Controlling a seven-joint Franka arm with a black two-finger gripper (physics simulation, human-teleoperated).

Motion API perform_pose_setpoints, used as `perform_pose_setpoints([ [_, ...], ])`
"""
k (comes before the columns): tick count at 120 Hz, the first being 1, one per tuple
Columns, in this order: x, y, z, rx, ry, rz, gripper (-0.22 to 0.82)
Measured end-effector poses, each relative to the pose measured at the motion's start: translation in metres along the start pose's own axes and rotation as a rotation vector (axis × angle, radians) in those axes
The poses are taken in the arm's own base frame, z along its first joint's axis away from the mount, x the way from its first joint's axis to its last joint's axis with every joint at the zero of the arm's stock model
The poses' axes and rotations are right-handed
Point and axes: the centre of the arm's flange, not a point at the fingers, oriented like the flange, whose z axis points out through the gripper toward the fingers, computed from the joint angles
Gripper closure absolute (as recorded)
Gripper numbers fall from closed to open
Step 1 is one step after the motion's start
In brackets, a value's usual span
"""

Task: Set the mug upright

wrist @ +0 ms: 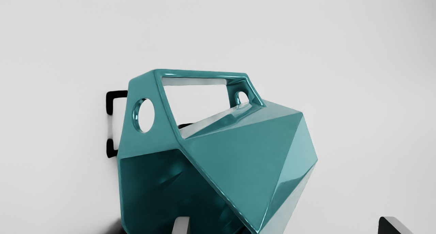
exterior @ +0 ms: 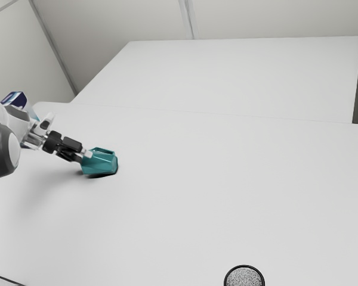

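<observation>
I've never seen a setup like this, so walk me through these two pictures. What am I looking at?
A white robot arm ends in a black two-finger gripper. The exterior view looks from beside the arm; the wrist view comes from a camera near the gripper, with fingertips along the bottom edge. On the white table a teal faceted mug lies on its side. A round, dark-rimmed thing sits nearer the exterior camera. The gripper is open: one fingertip overlaps the mug's mouth, the other stands apart. Nothing is held.
</observation>
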Motion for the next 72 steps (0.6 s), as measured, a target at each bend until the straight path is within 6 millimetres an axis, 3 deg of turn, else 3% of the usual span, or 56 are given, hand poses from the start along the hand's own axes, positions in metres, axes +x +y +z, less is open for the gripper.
perform_pose_setpoints([
  [56, -0.018, -0.009, 0.019, -0.088, 0.053, -0.035, 0.0],
  [72, -0.02, -0.009, 0.023, -0.095, 0.061, -0.039, 0.06],
])
